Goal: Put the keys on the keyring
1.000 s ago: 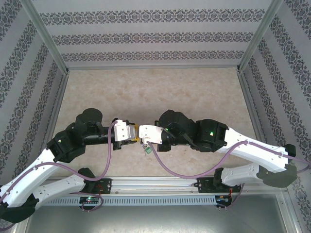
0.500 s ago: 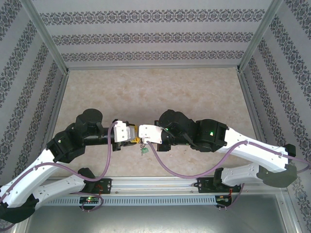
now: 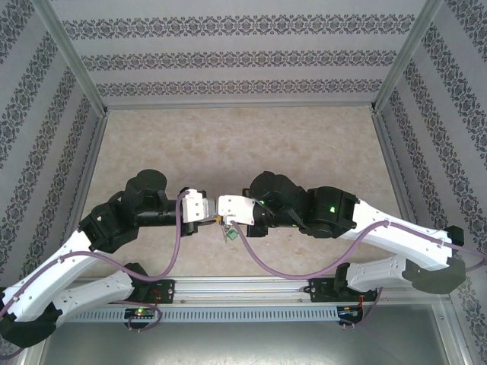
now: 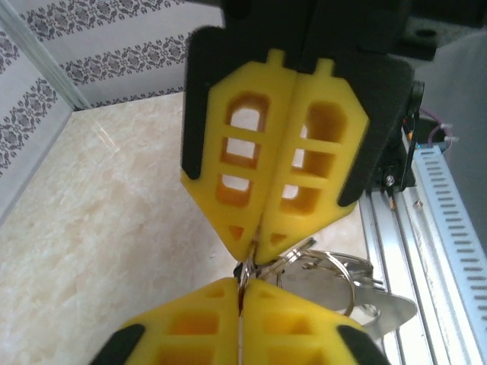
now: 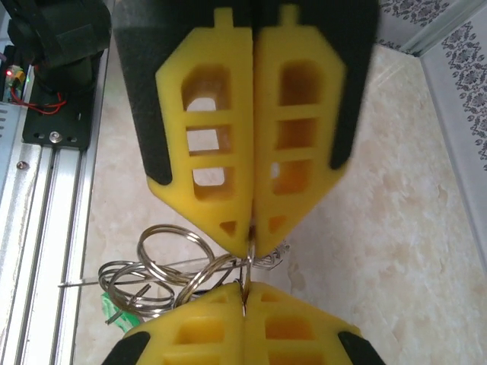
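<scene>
At the near middle of the table (image 3: 243, 144), just ahead of the two bases, both arms are held high and meet tip to tip. The right gripper (image 5: 243, 293) has its fingers pressed flat together, pinching the metal of the keyring (image 4: 380, 310), which hangs clear of the tabletop between the two heads. Its bunch of small rings (image 5: 163, 266) and the green tag (image 5: 114, 308) dangle below. The left gripper (image 4: 242, 293) is likewise fully closed, on a thin metal strip (image 4: 245, 272) running into its seam. Whether that is ring wire or the key blade edge-on, I cannot tell. No black key head can be picked out.

Judgement: the step in hand is threading at the pinch point. It wants both grips kept firm and the tips kept in line. Any feed should be slow and along the ring's curve, since a sideways tug could twist the bunch or pull the wire out.

Against a second ago, the left head has closed its fingers further, with less yellow showing. The right arm and tag are about where they were.
</scene>
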### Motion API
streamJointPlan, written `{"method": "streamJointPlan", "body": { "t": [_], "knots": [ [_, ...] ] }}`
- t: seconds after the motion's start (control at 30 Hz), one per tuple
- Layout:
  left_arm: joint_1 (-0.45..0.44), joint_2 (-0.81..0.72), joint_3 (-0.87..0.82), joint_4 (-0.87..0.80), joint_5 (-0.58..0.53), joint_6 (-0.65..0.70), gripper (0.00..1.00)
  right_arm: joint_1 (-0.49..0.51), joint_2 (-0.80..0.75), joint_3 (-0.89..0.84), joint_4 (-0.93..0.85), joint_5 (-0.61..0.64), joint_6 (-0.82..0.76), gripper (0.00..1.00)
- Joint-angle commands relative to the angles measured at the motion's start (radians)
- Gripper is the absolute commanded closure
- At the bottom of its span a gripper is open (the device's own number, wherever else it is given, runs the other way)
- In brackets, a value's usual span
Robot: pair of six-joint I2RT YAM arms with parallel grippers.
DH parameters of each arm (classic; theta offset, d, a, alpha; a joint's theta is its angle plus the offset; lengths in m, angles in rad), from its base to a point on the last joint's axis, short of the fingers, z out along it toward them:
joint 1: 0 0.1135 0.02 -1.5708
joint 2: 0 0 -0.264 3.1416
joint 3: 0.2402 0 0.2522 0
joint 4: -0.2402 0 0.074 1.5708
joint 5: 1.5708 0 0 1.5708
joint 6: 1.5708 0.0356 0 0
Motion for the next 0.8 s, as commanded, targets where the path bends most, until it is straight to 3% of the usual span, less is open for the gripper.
{"method": "streamJointPlan", "body": {
  "t": [0.0,0.1,0.3,0.37,0.7,0.77],
  "knots": [
    [-0.004,-0.009,-0.014,0.044,0.022,-0.011,1.00,0.000,-0.026,-0.001,0.054,-0.029,0.002,1.00],
    [-0.004,-0.034,-0.032,0.096,0.041,-0.043,1.00,0.000,-0.031,-0.011,0.063,-0.026,0.003,1.00],
    [-0.003,-0.093,-0.093,0.264,0.095,-0.148,1.00,0.000,-0.059,-0.053,0.115,-0.035,0.017,0.82],
    [-0.004,-0.111,-0.115,0.318,0.111,-0.183,1.00,-0.001,-0.070,-0.061,0.127,-0.037,0.019,0.80],
    [-0.004,-0.154,-0.181,0.489,0.162,-0.286,1.00,-0.006,-0.081,-0.086,0.159,-0.055,0.017,0.87],
    [-0.004,-0.163,-0.190,0.512,0.163,-0.301,1.00,-0.007,-0.089,-0.089,0.165,-0.057,0.016,0.94]
  ]
}}
